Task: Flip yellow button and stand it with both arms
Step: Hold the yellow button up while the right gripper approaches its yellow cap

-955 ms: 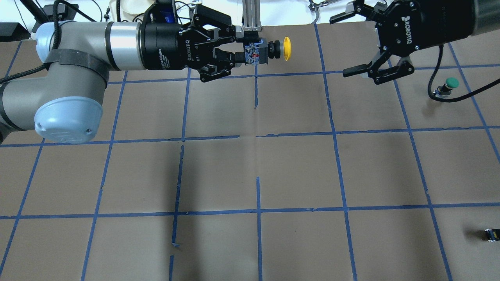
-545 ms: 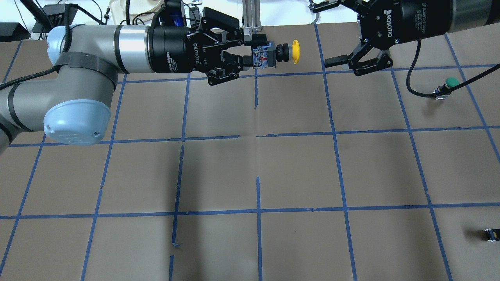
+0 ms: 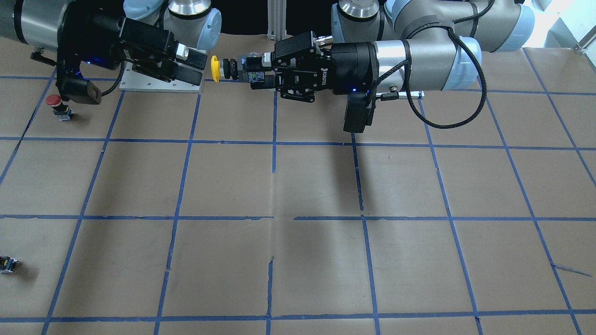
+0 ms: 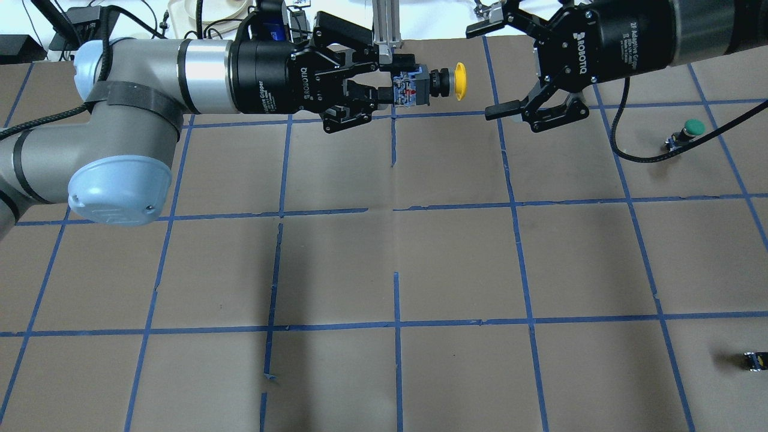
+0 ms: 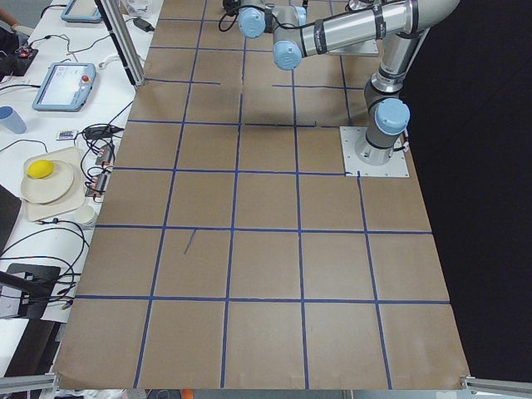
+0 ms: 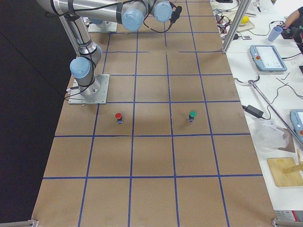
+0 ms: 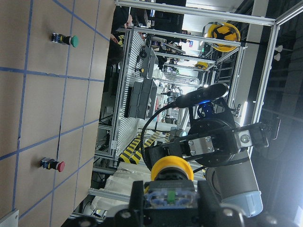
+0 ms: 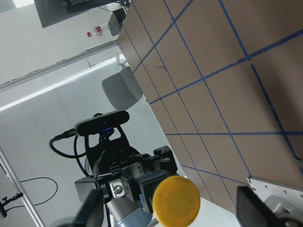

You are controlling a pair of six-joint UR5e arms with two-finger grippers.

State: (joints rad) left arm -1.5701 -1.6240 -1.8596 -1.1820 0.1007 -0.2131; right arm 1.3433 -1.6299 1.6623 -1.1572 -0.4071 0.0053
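The yellow button [image 4: 457,81] is held in the air, lying sideways over the table's far edge with its cap pointing toward the right arm. My left gripper [image 4: 397,81] is shut on its black and grey base. My right gripper [image 4: 489,69] is open, its jaws spread a short way beyond the cap and apart from it. The front-facing view shows the yellow button [image 3: 215,68] between my left gripper [image 3: 256,70] and my right gripper [image 3: 198,67]. The cap fills the lower middle of the right wrist view [image 8: 176,201] and shows in the left wrist view [image 7: 171,168].
A green-capped button [image 4: 693,128] stands on the brown, blue-taped table at the far right. A red-capped button [image 3: 54,100] stands near the right arm's base.
My left gripper has moved right with the yellow button. My right gripper has turned and moved left toward the cap, staying open.
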